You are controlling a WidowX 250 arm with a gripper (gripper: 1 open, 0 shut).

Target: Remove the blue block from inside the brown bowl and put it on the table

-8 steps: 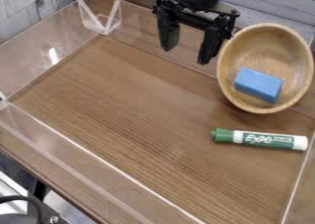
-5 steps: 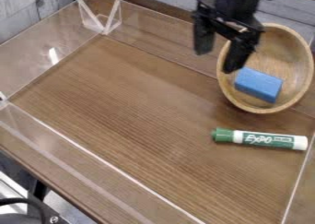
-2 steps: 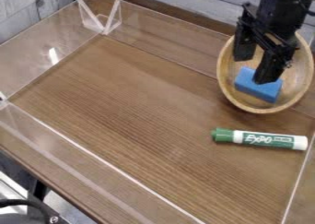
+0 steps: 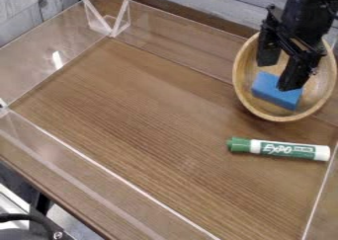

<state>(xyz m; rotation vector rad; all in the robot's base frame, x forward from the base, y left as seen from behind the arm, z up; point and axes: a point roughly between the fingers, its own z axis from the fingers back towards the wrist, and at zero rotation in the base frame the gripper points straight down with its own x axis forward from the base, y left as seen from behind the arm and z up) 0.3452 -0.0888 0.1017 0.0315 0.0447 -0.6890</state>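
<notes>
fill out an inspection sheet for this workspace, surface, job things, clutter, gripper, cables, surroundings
surface: brown wood-grain table, no spills seen
blue block: inside the bowl, partly hidden by the gripper
brown bowl: at the right rear of the view
clutter: green-and-white Expo marker, lying in front of the bowl
gripper: black, open, over the bowl and block
cables: black cable looping at the lower left corner
surroundings: clear acrylic walls edging the table
</notes>
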